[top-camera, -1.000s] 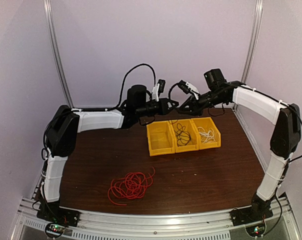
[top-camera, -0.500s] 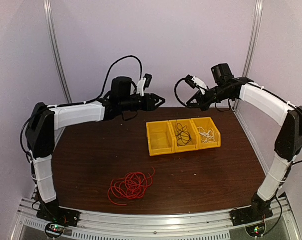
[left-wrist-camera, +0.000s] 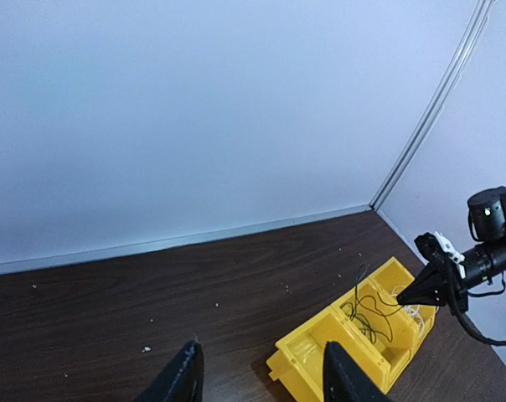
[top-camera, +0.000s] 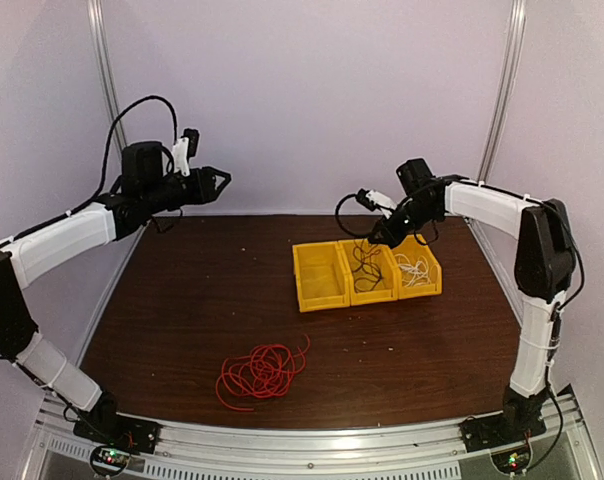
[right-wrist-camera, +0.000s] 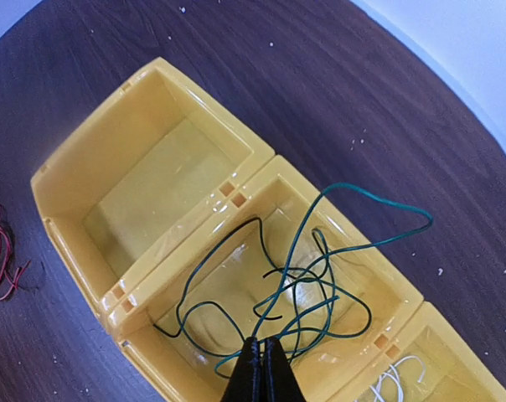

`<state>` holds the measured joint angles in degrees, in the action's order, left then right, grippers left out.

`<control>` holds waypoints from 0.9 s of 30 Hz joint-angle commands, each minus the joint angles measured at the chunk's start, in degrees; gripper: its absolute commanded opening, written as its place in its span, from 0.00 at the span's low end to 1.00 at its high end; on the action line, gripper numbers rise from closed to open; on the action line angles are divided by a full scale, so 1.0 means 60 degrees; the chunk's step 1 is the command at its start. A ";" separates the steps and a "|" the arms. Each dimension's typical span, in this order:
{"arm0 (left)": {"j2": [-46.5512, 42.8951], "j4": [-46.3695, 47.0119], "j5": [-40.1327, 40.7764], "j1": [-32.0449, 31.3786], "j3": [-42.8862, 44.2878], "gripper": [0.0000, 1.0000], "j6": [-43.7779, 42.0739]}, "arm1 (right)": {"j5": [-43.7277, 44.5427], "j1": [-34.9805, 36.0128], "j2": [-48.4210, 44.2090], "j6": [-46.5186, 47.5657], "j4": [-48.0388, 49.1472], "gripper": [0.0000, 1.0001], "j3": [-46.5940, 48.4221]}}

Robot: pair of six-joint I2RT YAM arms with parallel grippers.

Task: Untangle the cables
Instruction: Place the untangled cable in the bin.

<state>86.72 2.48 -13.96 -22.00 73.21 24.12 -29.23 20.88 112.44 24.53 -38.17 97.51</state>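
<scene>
Top external: right gripper pressed together over black cable, looped lengthwise in middle bin; left gripper spread.

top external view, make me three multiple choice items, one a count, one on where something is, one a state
1. How many of the three yellow plastic bins hold a wire?
A. none
B. one
C. two

2. Where does the thin red coiled wire lie?
A. in the leftmost bin
B. on the dark brown wooden table, nearer the arm bases than the bins
C. in the rightmost bin

3. How does the left arm's black end effector stand?
A. open and empty
B. shut on a white wire
C. shut on a bin rim

Answers:
1 C, the thin dark wire lies in the middle bin and the thin white wire in the right one, while the left bin is bare.
2 B, the red coil sits on bare wood.
3 A, its fingers stand apart with nothing between them.
</scene>
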 commanded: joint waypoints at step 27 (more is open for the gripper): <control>-0.1200 0.0531 0.2529 -0.0158 -0.3467 0.50 -0.2235 | 0.0282 0.0531 0.1549 0.0245 -0.1920 0.00 0.1102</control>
<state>79.57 2.17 -0.51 -23.07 52.90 11.66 -31.86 25.12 117.73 28.77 -52.14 100.14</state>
